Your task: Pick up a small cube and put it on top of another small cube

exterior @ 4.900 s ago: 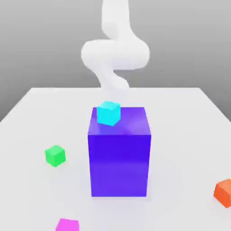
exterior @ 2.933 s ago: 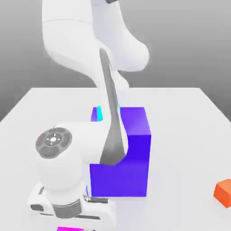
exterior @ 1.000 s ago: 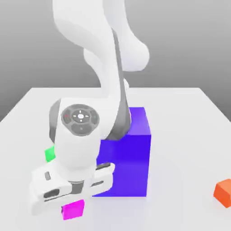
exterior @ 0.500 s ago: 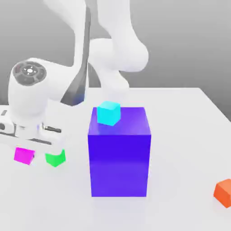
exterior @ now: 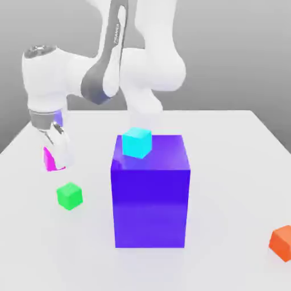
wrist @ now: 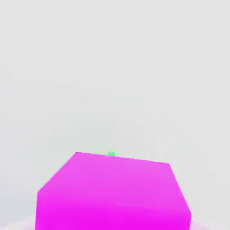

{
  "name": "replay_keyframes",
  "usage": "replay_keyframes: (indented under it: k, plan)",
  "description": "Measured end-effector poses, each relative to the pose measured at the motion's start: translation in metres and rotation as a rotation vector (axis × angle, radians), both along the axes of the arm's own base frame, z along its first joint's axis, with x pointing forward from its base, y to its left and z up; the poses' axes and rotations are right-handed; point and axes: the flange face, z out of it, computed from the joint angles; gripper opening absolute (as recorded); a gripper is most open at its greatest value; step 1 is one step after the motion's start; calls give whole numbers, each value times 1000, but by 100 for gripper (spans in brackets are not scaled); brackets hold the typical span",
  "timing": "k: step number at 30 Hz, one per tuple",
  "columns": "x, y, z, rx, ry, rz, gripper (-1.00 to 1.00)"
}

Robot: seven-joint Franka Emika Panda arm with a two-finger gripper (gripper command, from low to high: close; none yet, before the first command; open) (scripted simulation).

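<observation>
**Magenta cube held aloft**

The gripper is clamped on the magenta cube, which is carried clear of the table, at the exterior view's left. The green cube is seen just below it on the table. A cyan cube is set on the blue-violet block mid-table. An orange cube is placed far right.

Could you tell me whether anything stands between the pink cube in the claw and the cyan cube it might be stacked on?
Nothing visible does. The claw holds the magenta cube above the table, left of the blue block in the exterior view. The cyan cube on the block has an uncovered top; the green cube sits lower.
</observation>
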Motion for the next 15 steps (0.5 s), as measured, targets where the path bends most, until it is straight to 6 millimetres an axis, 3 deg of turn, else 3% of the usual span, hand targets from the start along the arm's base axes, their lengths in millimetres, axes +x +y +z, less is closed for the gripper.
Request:
replay_keyframes:
  k: [9,10,15]
  plan:
    - [1,3,-55,8,-14,-17,-100]
    - [-1,3,-61,3,-11,-17,100]
    - [-1,3,-61,3,-11,-17,100]
